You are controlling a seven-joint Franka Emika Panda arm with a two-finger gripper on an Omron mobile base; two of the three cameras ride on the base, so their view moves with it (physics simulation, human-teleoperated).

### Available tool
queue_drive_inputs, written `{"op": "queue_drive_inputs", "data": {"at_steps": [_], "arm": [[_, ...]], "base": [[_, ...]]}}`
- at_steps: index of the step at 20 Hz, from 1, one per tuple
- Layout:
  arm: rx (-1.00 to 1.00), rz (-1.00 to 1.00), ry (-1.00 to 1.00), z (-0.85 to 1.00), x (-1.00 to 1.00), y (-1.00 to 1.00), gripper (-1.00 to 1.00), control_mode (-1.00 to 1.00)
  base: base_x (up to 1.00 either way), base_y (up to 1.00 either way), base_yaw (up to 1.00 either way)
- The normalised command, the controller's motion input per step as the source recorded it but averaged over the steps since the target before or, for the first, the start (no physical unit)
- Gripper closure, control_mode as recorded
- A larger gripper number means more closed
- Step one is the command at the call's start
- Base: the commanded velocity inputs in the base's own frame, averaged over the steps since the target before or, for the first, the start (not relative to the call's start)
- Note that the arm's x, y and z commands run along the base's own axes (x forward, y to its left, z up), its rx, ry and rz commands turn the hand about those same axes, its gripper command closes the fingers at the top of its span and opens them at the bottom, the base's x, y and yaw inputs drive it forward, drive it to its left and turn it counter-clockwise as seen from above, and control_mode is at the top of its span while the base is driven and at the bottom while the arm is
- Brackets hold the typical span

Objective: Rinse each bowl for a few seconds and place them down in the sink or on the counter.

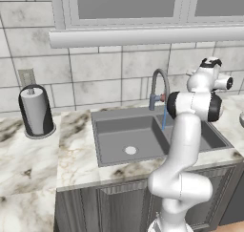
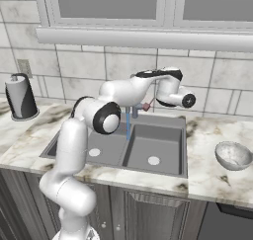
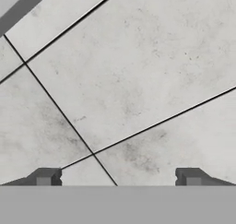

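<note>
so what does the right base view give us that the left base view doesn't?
Right base view alone: a pale grey mottled bowl sitting upright on the counter right of the sink, and the right basin's drain.
Left base view alone: more counter at left.
Both: the faucet running a blue stream into the sink, the paper towel holder, the tiled wall, and the arm raised over the sink.

Both basins of the dark grey double-basin sink (image 2: 163, 155) lie open from above (a thin blue water stream (image 2: 128, 125) falls near the divider), while the arched grey faucet (image 1: 159, 85) and the grey tiled wall (image 3: 138, 80) block the back.
</note>
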Motion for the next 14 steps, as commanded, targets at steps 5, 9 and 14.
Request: {"op": "queue_drive_inputs", "data": {"at_steps": [5, 9, 14], "arm": [[0.09, -0.05, 0.13, 0.19, -0.30, -0.05, -1.00, -1.00], [0.09, -0.05, 0.13, 0.21, -0.30, -0.07, -1.00, -1.00], [0.08, -0.05, 0.13, 0.21, -0.29, -0.10, -1.00, -1.00]], "base": [[0.00, 0.00, 0.00], [0.00, 0.00, 0.00], [0.00, 0.00, 0.00]]}}
